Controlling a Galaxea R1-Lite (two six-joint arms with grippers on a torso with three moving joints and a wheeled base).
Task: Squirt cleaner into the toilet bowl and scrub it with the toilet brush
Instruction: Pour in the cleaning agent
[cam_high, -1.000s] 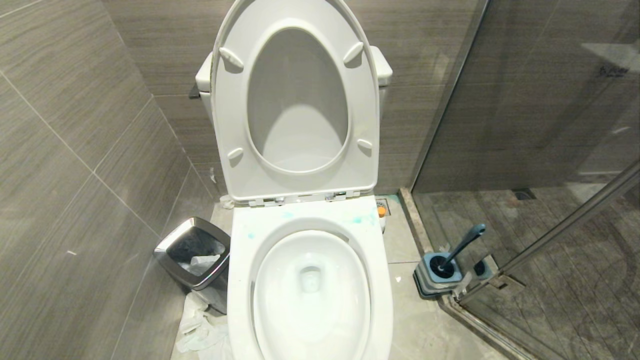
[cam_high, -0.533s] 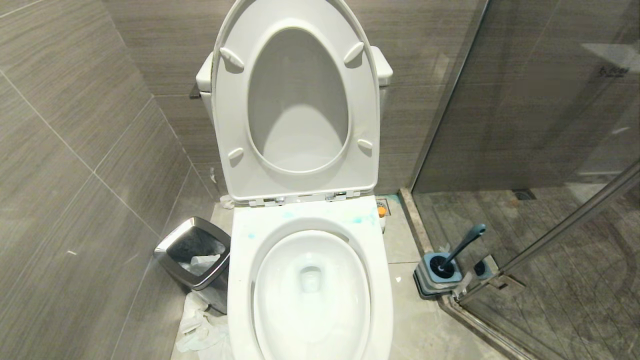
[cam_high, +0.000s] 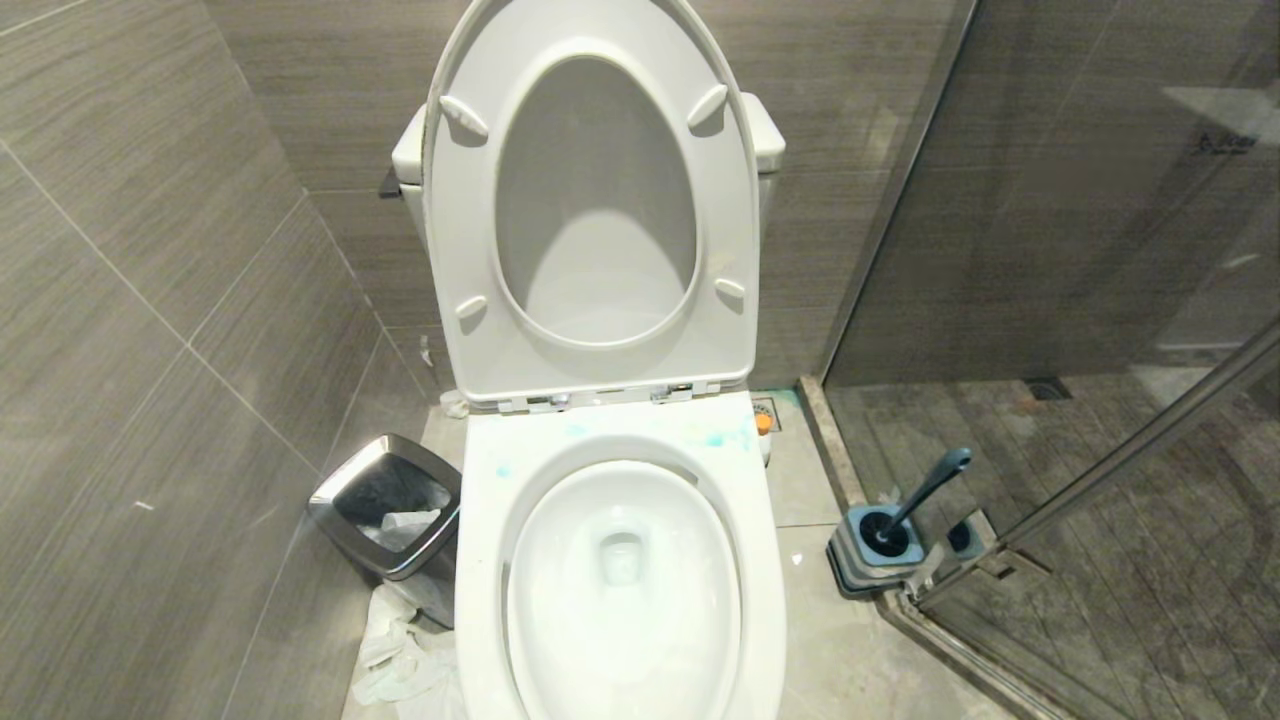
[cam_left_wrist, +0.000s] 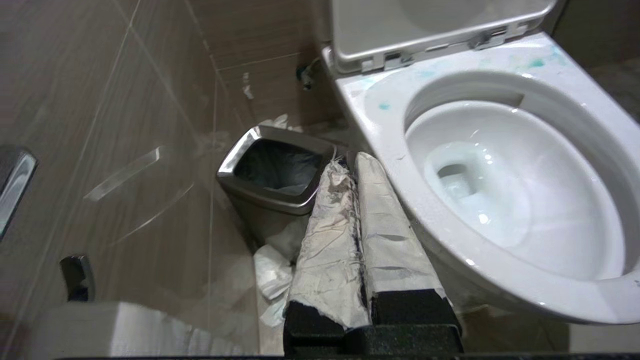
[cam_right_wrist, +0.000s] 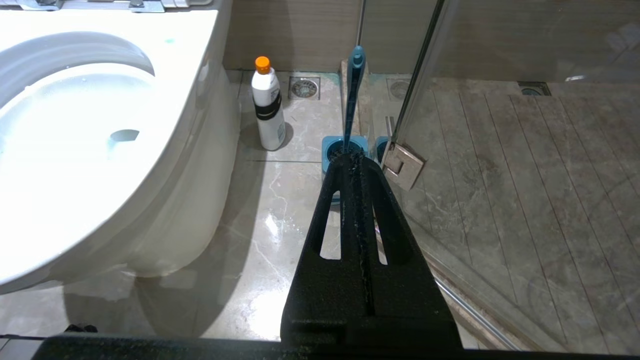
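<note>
The white toilet bowl (cam_high: 772, 560) stands open, seat and lid raised, with teal smears on its back rim (cam_left_wrist: 380, 105). The cleaner (cam_right_wrist: 268, 107), a white bottle with an orange cap (cam_high: 764, 422), stands on the floor to the right of the toilet. Further right, the toilet brush (cam_high: 925, 490) leans in its square blue holder (cam_high: 870, 560) by the glass door. My left gripper (cam_left_wrist: 345, 160), fingers wrapped in white tape, is shut and empty beside the bowl's left side. My right gripper (cam_right_wrist: 352, 157) is shut and empty, pointing at the toilet brush (cam_right_wrist: 352, 95). Neither gripper shows in the head view.
A steel-rimmed bin (cam_high: 385, 505) stands left of the toilet with crumpled paper (cam_high: 395, 650) on the floor before it. A glass shower door (cam_high: 1100, 300) and its hinge (cam_right_wrist: 402, 165) close off the right. A floor drain (cam_right_wrist: 304, 87) lies behind the bottle.
</note>
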